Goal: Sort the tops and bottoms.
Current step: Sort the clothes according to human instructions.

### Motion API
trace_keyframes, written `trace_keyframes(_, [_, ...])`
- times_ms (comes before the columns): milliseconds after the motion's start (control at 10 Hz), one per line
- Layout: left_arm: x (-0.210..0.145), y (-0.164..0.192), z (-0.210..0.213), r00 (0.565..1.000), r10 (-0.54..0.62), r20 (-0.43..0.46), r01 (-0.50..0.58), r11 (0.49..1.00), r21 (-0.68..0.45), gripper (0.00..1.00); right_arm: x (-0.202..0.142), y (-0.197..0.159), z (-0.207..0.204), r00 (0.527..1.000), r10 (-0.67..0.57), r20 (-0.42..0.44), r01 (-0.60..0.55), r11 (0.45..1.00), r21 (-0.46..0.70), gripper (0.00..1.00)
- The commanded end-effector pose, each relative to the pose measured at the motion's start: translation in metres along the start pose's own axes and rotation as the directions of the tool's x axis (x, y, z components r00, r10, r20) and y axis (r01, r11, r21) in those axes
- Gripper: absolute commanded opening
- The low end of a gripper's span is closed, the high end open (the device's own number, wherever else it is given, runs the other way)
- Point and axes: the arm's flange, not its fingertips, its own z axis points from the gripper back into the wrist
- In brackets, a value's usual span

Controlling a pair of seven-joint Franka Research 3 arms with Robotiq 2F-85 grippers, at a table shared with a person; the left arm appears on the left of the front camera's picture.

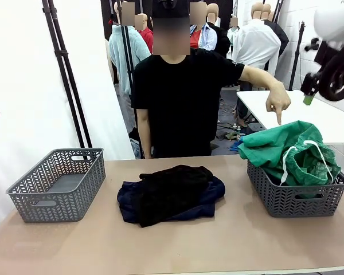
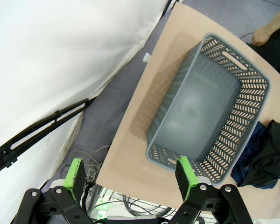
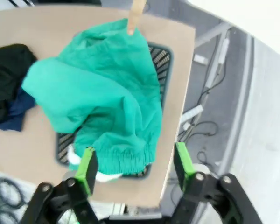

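Observation:
The bright green bottoms with a white drawstring lie heaped in the right grey basket, spilling over its rim. From above, the bottoms drape across this basket. My right gripper hangs open above them, holding nothing, high at the right. A person's hand points a finger down at the green cloth. A pile of dark garments, black over navy, lies mid-table. My left gripper is open and empty, high above the table's left end.
An empty grey lattice basket stands at the table's left, also below my left gripper. The person stands at the far edge behind the dark pile. A white table is at the back right.

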Motion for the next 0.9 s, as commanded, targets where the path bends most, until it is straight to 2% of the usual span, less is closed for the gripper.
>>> trace_keyframes(0, [0.000,-0.001,0.001,1.000,0.018,0.005,-0.018,1.000,-0.001,1.00,0.000,0.002,0.042,0.998,0.035,0.061,-0.035,0.999,0.006,1.00])
trace_keyframes(200, [0.000,-0.001,0.001,1.000,0.018,0.005,-0.018,1.000,-0.001,1.00,0.004,0.007,0.086,0.993,0.043,0.114,-0.041,0.999,-0.024,1.00])
trace_keyframes(500, [0.000,-0.001,0.001,1.000,0.018,0.005,-0.018,1.000,-0.001,1.00,0.008,0.024,0.125,0.984,0.073,0.163,-0.062,0.996,-0.070,1.00])
trace_keyframes(600, [0.000,-0.001,0.001,1.000,0.018,0.005,-0.018,1.000,-0.001,1.00,0.014,0.031,0.126,0.984,0.048,0.172,-0.027,0.992,-0.123,1.00])
trace_keyframes(700, [0.000,-0.001,0.001,1.000,0.018,0.005,-0.018,1.000,-0.001,1.00,0.008,0.017,0.125,0.984,0.063,0.170,-0.054,0.997,-0.054,1.00])
trace_keyframes(800, [0.000,-0.001,0.001,1.000,0.018,0.005,-0.018,1.000,-0.001,1.00,0.008,0.017,0.125,0.984,0.063,0.170,-0.054,0.997,-0.054,1.00])
